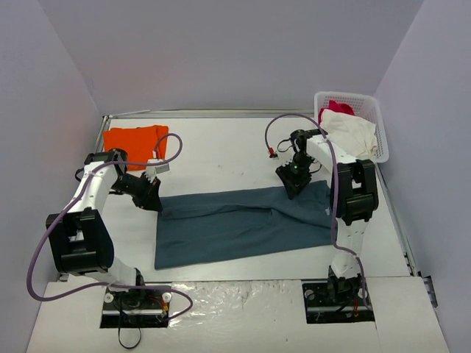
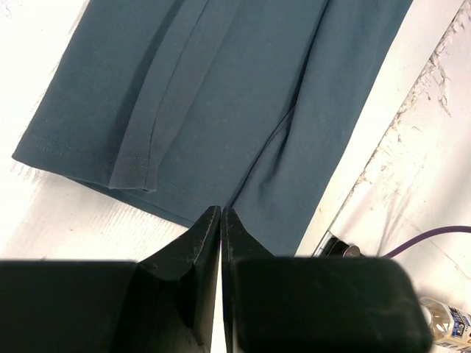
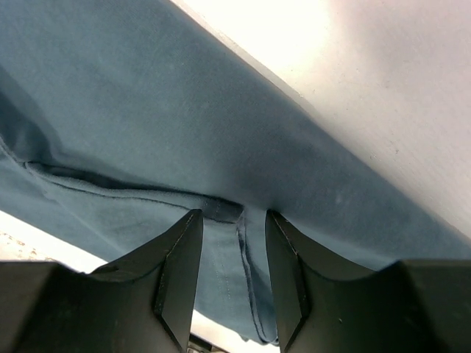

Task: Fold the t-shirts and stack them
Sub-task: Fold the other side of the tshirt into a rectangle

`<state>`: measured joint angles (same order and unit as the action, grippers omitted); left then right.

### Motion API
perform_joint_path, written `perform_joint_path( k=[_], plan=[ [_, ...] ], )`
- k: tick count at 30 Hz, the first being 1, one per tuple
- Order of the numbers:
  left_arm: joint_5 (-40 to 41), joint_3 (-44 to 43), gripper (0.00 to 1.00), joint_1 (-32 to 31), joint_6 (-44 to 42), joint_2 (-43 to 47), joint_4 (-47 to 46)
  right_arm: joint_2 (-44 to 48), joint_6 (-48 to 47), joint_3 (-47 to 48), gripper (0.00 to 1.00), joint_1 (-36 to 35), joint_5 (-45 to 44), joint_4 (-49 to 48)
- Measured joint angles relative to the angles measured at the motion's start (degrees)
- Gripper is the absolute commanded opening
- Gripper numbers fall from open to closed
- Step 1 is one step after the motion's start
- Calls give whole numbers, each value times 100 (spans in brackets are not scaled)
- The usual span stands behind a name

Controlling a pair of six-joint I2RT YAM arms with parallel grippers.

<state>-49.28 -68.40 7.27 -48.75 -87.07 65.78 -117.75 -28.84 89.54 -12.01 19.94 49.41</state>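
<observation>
Centre of table [image 1: 221, 147]: slate-blue t-shirt [image 1: 235, 224] laid long axis L–R; flat but for a lengthwise overlap + a crease near the middle; reads as part-folded, not yet a neat packet.

Far-L corner: orange t-shirt [image 1: 132, 137], folded, well apart from the blue one; prob. the base of the stack, so blue has to end up on top of it.

Far-R edge: white basket [image 1: 372, 103] w/ white garment [image 1: 357, 132] + red-pink garment [image 1: 335, 108] inside; not part of the job.

Why the arms sit as they do: one near each end of the shirt, so the cloth can go up by two points and be laid over w/o bunching; my reading only.

L arm: left gripper [image 1: 152, 193] at L end of blue shirt, low to table; wrist view shows both fingers [image 2: 195, 250] pressed together, no gap, tips right at the hem edge; a wrinkle runs out from the tips, so thin cloth looks nipped betw. them.

R arm: right gripper [image 1: 294, 184] on far edge of shirt, toward R end; jaws part-way apart, narrow gap; its fingers stand either side of a folded hem + seam; cloth not visibly pinched; cannot tell if tips touch it or hang just above.

Judgement: L has a hold, R lining up for its own; risk = R closes on top layer only and the fold skews.
</observation>
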Motion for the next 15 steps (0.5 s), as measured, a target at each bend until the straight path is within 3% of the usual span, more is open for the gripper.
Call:
perform_joint_path(
  k=[13,15],
  plan=[
    [-35,81,2,0,0,-44,-46,-31,-4,-374,26,-9,4,-59],
    [-48,81,2,0,0,-59,-57,-22,-17,-455,17,-9,7,-59]
  ],
)
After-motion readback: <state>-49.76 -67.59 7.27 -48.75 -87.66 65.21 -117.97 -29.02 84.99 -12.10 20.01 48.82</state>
